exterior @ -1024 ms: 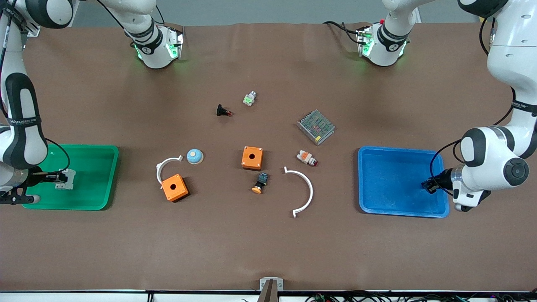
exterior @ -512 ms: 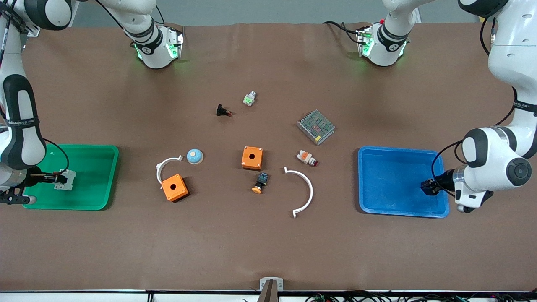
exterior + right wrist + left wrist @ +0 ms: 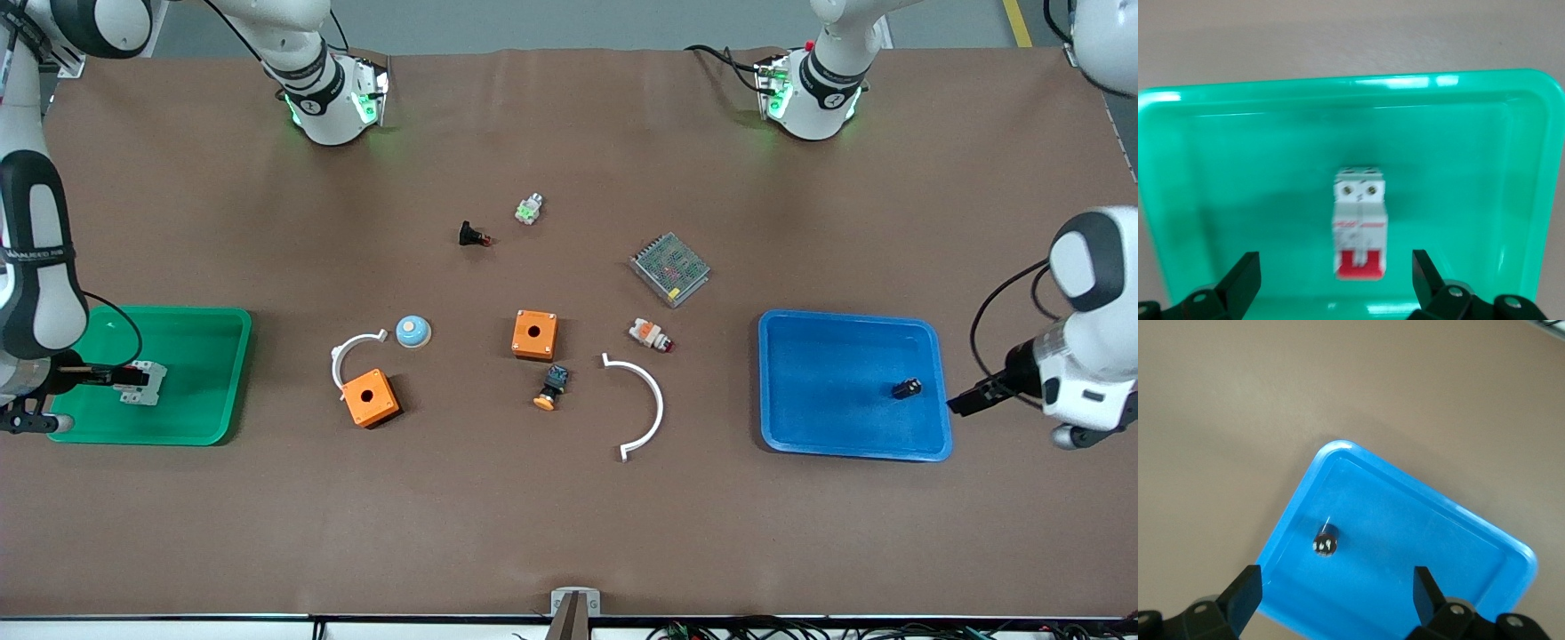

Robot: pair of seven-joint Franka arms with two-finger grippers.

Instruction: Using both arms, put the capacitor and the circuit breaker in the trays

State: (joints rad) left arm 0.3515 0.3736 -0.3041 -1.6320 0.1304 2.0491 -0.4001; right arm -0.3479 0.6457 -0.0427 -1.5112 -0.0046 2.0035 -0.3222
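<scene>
The capacitor [image 3: 907, 388], a tiny black cylinder with pale marks, lies in the blue tray [image 3: 827, 427]; it also shows in the left wrist view [image 3: 1326, 542]. My left gripper [image 3: 967, 402] is open and empty, off the tray's edge at the left arm's end [image 3: 1333, 597]. The circuit breaker [image 3: 145, 382], white-grey with red levers, lies in the green tray [image 3: 213, 373]; it also shows in the right wrist view [image 3: 1360, 232]. My right gripper [image 3: 98, 377] is open and hangs beside the breaker, apart from it [image 3: 1336, 280].
Between the trays lie two orange boxes [image 3: 534, 334] [image 3: 370, 397], two white curved pieces [image 3: 640, 404], a blue dome [image 3: 413, 331], several push-buttons [image 3: 650, 334] and a metal mesh box [image 3: 669, 268].
My left gripper let go of the capacitor in the blue tray and drew back past its edge. My right gripper opened and drew slightly away from the breaker.
</scene>
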